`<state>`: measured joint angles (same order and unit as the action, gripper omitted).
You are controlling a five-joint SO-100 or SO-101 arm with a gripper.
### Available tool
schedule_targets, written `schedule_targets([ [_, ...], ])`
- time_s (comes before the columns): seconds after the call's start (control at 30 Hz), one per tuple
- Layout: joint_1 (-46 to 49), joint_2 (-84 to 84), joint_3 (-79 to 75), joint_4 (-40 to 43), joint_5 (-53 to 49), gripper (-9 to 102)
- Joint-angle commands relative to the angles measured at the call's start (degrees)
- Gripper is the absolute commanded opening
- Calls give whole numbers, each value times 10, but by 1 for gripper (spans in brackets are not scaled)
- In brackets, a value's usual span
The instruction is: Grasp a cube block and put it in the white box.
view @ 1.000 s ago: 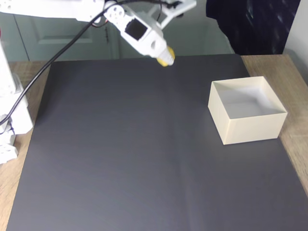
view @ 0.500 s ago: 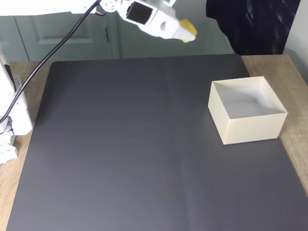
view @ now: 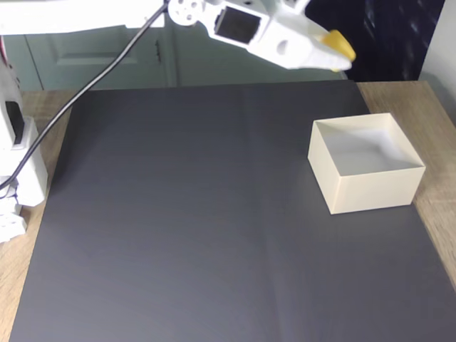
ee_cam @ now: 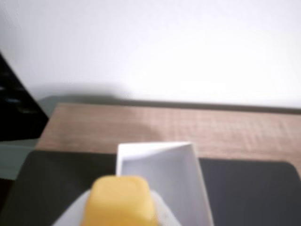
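Item: white box (view: 370, 191), square, cream-white, thin-walled, lidless, standing on a dark grey mat (view: 185, 228) near the mat's right edge in the fixed view; taken as the landmark for what follows. Its inside shows pale and nothing can be seen lying in it. Item: yellow cube block (view: 340, 45), rounded edges, held off the mat at the tip of the gripper (view: 335, 48); in the fixed view it sits up and a little left of the box, over the far edge of the mat, not over the opening. In the wrist view the cube block (ee_cam: 120, 200) fills the lower centre, with the box (ee_cam: 164, 179) just beyond it and slightly to the right, the nearest wall close ahead. Jaws: pinching the cube between white fingers; the contact faces are mostly hidden by the cube itself, but the cube hangs in the air at the tip, so the grip is judged firm. Item: white arm (view: 256, 28), reaching in from the upper left of the box, cable trailing toward its base at the mat's left edge. Item: wooden table (view: 434, 206), bare strip to the right of the box. Step in hand, as judged: carrying, with grasping done and placing not yet done. Next move calls for bringing the tip forward and down until the cube is squarely above the box's opening, clear of the near wall, then spreading the jaws; a release short of that would likely strike the rim or fall on the mat.
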<state>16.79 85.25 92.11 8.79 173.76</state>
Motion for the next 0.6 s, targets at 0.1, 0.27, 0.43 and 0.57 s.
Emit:
schedule_targets([
  [0.1,37,-42,-81,-8,4,0],
  [0.27,45,-94,-120,-9,5,0],
  [0.43,45,-161,-185,-11,10,1],
  [0.57,45,-206,-229,-8,12,2],
])
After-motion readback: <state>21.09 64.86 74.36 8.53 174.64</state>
